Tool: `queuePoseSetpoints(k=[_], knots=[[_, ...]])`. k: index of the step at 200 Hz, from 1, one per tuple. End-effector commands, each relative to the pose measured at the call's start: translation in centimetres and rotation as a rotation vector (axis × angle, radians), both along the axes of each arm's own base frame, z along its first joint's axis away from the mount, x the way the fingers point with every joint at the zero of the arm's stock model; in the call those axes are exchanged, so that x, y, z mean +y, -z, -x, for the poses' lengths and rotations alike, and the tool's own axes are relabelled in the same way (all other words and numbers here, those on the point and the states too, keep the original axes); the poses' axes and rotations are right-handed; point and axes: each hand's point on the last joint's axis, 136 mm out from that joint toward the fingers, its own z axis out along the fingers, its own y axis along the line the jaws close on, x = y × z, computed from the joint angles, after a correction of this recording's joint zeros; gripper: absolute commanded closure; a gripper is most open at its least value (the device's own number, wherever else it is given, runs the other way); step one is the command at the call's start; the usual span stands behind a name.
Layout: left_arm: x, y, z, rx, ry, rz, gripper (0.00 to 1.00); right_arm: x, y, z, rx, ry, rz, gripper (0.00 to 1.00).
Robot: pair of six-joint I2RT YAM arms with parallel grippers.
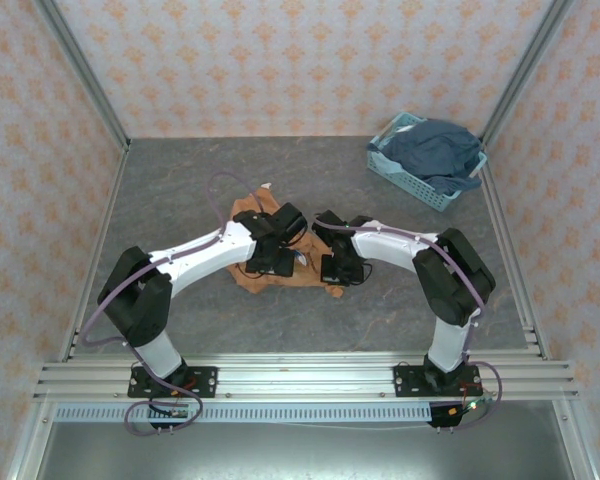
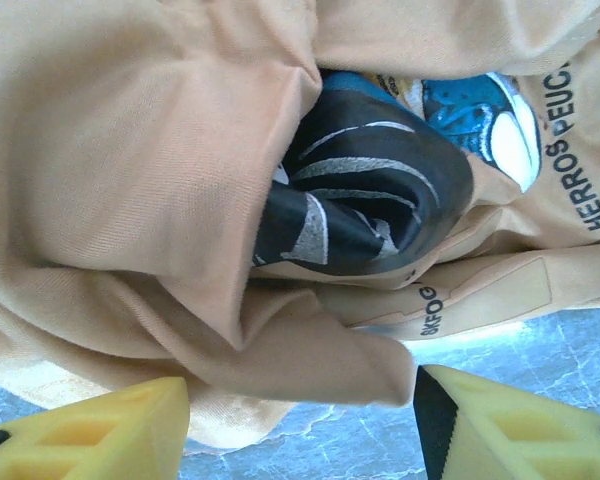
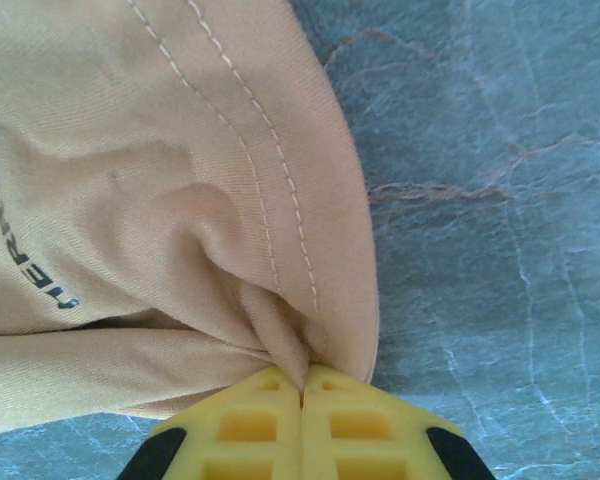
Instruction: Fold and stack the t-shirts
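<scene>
At mid-tabletop: an orange-tan t-shirt [image 1: 252,210] lies crumpled in a loose heap on the grey marbled tabletop [image 1: 180,180], with both arms bent inward over it from either side.
Left fingers [image 2: 100,430]: yellow, spread well apart and released; a rounded fold of the shirt hangs just above the gap between them, with no cloth clamped.
Right fingers [image 3: 250,425]: yellow, clenched tight together, pinching a gathered fold of the t-shirt beside its double-stitched hem.
Print: seen from the left wrist, a blue-and-white sneaker peeks out between the folds, next to a glossy black patch with pale strokes [image 2: 370,190].
Lettering: dark capitals [image 2: 590,190] run along the cloth beside the sneaker; part of the same lettering shows at the left edge of the right wrist view.
Far right corner: a light-blue plastic lattice basket [image 1: 408,180] stands well apart from the shirt, holding a bundled dark blue garment [image 1: 440,150] that spills over its rim.
</scene>
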Motion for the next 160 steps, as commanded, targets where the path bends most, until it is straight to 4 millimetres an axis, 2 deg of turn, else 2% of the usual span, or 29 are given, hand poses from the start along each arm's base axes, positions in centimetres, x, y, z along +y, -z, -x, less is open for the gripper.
queuePoseSetpoints(k=[1, 34, 58, 67, 79, 87, 93, 129, 160], knots=[[0.7, -0.3, 0.1, 0.004, -0.010, -0.058, 0.38, -1.3, 0.6, 1.0, 0.032, 0.006, 0.043, 1.00], [0.4, 0.7, -0.1, 0.033, -0.016, -0.074, 0.38, -1.4, 0.7, 1.1, 0.037, 0.007, 0.044, 1.00], [-0.1, 1.5, -0.3, 0.041, -0.015, -0.085, 0.43, -1.5, 0.7, 1.1, 0.034, 0.011, 0.045, 1.00], [0.1, 1.7, -0.5, 0.037, -0.022, -0.101, 0.52, -1.6, 0.7, 1.2, 0.034, 0.013, 0.047, 1.00], [0.6, 1.4, -0.7, 0.014, -0.039, -0.118, 0.77, -1.7, 0.6, 1.2, 0.030, 0.014, 0.050, 1.00], [0.9, 0.7, -0.9, -0.013, -0.053, -0.123, 0.93, -1.9, 0.5, 1.2, 0.027, 0.018, 0.051, 1.00], [1.3, 0.1, -1.0, -0.033, -0.064, -0.125, 1.00, -2.0, 0.5, 1.2, 0.025, 0.020, 0.054, 1.00], [4.0, -4.5, -1.4, -0.142, -0.167, -0.039, 1.00, -3.3, -0.7, 0.5, -0.022, 0.057, 0.059, 1.00], [8.2, -7.8, -1.8, -0.202, -0.313, 0.103, 1.00, -5.2, -2.3, -0.7, -0.059, 0.121, 0.054, 1.00]])
